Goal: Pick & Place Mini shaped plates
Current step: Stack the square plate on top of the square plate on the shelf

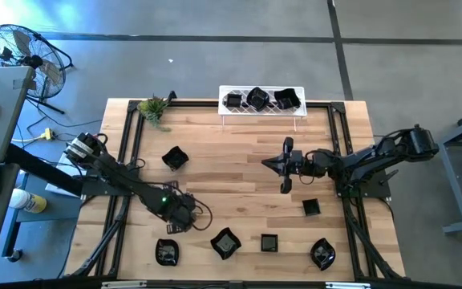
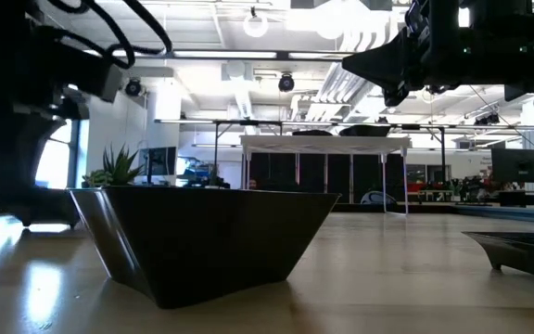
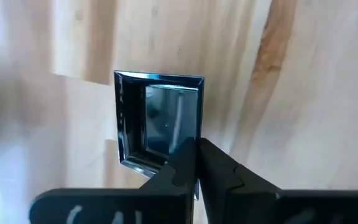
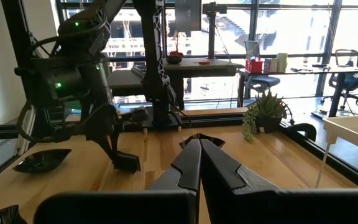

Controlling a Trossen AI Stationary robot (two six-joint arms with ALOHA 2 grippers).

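Wood-plank worktop [image 1: 239, 160] in a glass-walled workshop — left gripper [image 3: 194, 163] jaws clamped on a square plate [image 3: 160, 118]; right gripper [image 4: 200, 163] jaws clenched, empty, mid-worktop.

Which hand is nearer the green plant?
Left. The left hand is down the table's left side from the plant; the right hand sits farther, across mid-table.

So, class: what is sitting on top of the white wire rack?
Three glossy black mini plates sit in a row on the white wire rack, at the table's far edge. Whatever lies under those plates cannot be seen; they cover it.
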